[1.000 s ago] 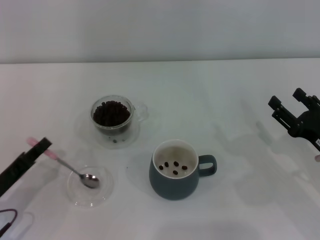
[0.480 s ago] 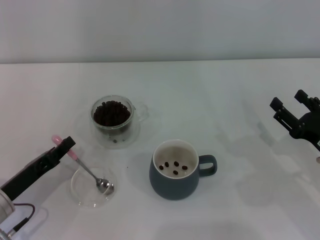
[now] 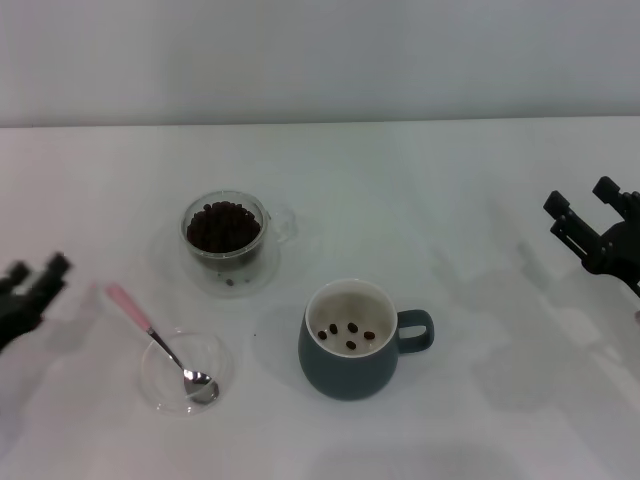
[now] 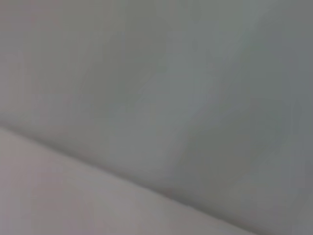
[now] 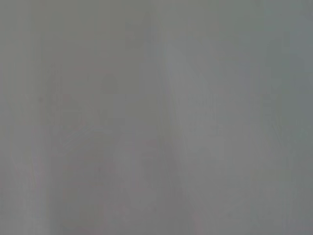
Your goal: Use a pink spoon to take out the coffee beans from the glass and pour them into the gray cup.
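The pink spoon (image 3: pixel 160 340) lies with its metal bowl in a flat clear dish (image 3: pixel 186 374) and its pink handle out on the table, held by nothing. The glass (image 3: pixel 226 230) full of coffee beans (image 3: pixel 223 226) stands on its clear saucer behind the dish. The gray cup (image 3: pixel 349 339) stands at the middle with several beans inside. My left gripper (image 3: pixel 30 281) is open and empty at the left edge, left of the spoon handle. My right gripper (image 3: pixel 590 220) is open at the far right edge. The right wrist view shows only blank grey; the left shows a slanting edge between two pale surfaces.
One or two loose beans lie on the glass's saucer (image 3: pixel 232 281). The white table (image 3: pixel 450 200) reaches back to a pale wall.
My left gripper has let go of the pink spoon and drawn back to the left edge. The spoon now rests in the flat dish. The right arm has barely moved.
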Tool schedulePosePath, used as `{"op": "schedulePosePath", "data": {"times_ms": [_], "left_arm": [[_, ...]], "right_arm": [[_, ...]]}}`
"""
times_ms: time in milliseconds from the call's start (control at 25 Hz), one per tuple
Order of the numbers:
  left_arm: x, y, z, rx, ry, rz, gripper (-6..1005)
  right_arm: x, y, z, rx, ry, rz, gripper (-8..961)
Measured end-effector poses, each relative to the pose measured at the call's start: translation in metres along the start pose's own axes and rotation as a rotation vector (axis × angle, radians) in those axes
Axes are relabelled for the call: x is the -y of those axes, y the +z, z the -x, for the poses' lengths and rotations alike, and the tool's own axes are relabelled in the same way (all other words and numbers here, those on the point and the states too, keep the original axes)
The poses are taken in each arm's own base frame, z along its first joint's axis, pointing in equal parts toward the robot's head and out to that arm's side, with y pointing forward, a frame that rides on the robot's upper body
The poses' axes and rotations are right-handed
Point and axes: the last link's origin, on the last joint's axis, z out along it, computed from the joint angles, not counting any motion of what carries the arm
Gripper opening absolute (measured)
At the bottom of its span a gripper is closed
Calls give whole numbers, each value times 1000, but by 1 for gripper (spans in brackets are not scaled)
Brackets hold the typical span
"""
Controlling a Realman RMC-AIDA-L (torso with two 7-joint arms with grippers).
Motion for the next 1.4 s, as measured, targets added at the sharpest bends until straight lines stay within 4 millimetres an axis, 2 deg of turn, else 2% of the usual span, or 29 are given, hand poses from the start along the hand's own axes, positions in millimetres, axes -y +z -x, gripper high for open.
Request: {"op": "schedulePosePath", "data": {"times_ms": [200, 320, 520, 1080, 1400], "left_arm": [[23, -18, -14, -121, 239, -168, 589], [29, -23, -17, -135, 410, -234, 725], [29, -21, -15, -119, 486, -245, 793], [27, -10, -17, -114, 472, -246, 791], [27, 3, -22, -119, 452, -266, 792]], "right_arm": [[0, 1, 1, 4, 1, -3, 793], [1, 2, 2, 11, -1, -8, 793], [2, 3, 4, 25, -20, -17, 793], [3, 5, 13, 100, -64, -66, 794], [-2, 4, 9, 121, -180, -163, 794]]}}
